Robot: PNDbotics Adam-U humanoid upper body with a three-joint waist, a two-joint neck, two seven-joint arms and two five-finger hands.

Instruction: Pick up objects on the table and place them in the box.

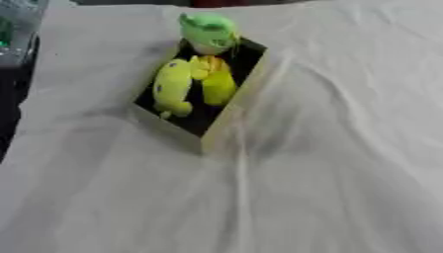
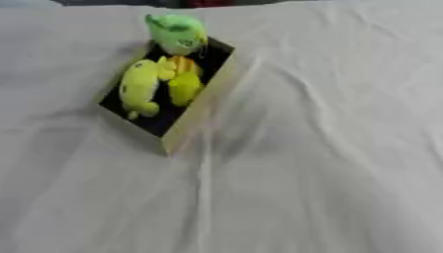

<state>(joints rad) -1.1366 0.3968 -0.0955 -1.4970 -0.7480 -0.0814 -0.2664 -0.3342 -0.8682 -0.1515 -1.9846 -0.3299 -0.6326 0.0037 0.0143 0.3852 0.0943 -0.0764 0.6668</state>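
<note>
At the far left edge of your left eye view there is a clear, glassy object (image 1: 16, 34) with a touch of green in it, standing beside the table's edge over a dark strip; its shape is too blurred to make out.

Moving right, you are looking down on a table (image 1: 329, 188) covered by a white, wrinkled cloth (image 2: 329, 148), with long folds running from the far side toward you.

Left of centre and toward the far side sits the box (image 1: 227, 118), an open rectangular one with pale walls and a dark inside, turned at an angle so that one corner points toward you. Three soft things are already in it. On the left of the box lies a long yellow-green toy (image 1: 173, 88) with small dark spots, stretched along the box's length. Just beside it, touching on its right, is a brighter yellow toy (image 1: 216, 83) with a bit of orange at its top. At the far end of the box a pale green toy (image 1: 207, 32) rises above the rim, resting over the far corner.

To the right of the box you see only cloth.

Neither of your hands shows in either view, so their state cannot be told.
</note>
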